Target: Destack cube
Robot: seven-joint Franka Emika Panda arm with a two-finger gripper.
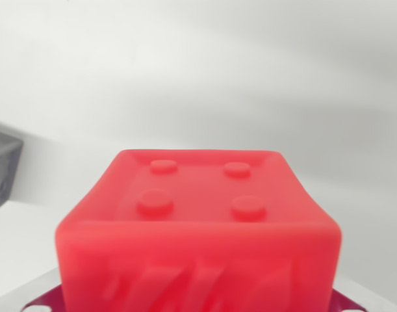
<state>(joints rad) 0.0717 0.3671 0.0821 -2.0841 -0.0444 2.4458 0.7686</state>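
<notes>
A red cube (198,234) fills the lower middle of the wrist view, very close to the camera. Its top face has a raised rim and four round studs. At its lower corners the gripper's fingers show, dark magenta and pale grey, one on each side. The cube is held between them.
A white surface (16,240) lies at the lower left. A dark grey object (3,169) stands at the left edge. Behind the cube is a plain pale wall.
</notes>
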